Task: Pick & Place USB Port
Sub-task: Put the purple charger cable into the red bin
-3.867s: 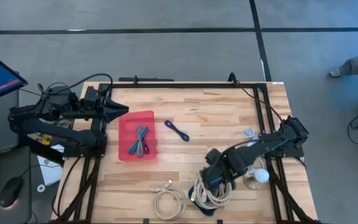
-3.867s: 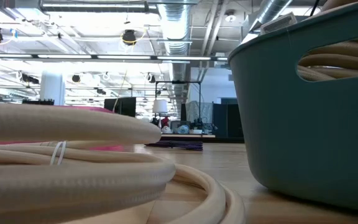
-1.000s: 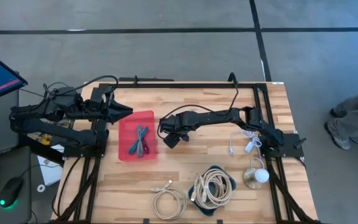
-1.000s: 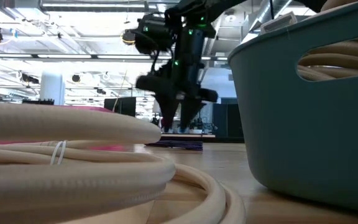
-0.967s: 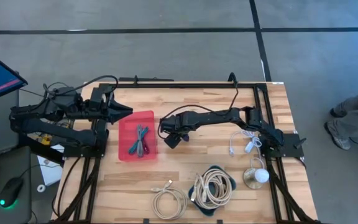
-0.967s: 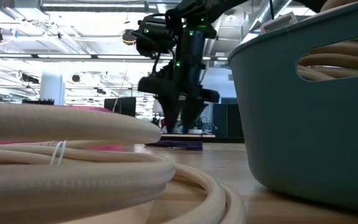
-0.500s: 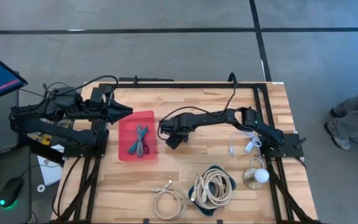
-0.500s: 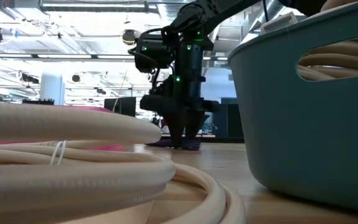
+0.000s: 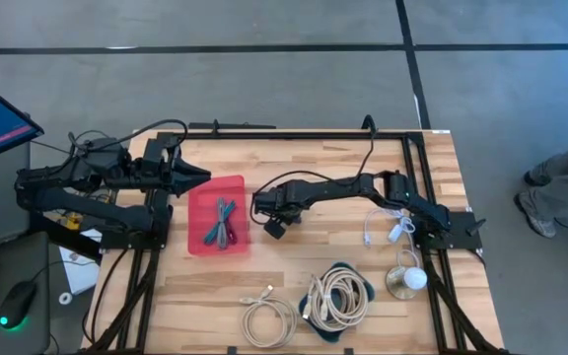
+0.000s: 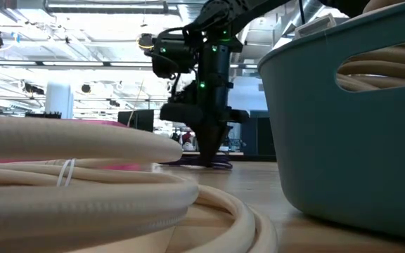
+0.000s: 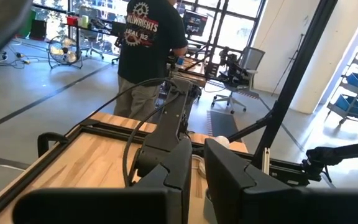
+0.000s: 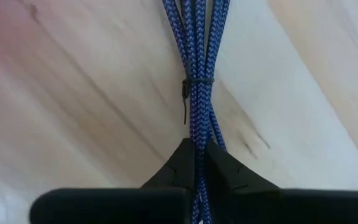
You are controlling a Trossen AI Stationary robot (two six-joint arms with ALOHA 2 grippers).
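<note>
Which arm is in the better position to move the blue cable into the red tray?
The right. Its gripper is shut on the blue cable on the table, close beside the red tray. The left gripper waits at the table's left edge, holding nothing.

- The red plastic tray (image 9: 202, 205) sits on the wooden bench (image 9: 333, 158) toward its left edge, with a bundle of grey-green cables (image 9: 223, 223) in it.
- The right gripper (image 9: 275, 229) is just right of the tray, down on the bench, closed around the blue braided cable bundle (image 12: 196, 74).
- The left gripper (image 9: 193, 176) hangs over the left edge, behind the tray.
- The teal plastic basket (image 9: 338, 296) holding coiled cream cable stands at the front edge, with a loose cream cable coil (image 9: 268, 319) to its left.
</note>
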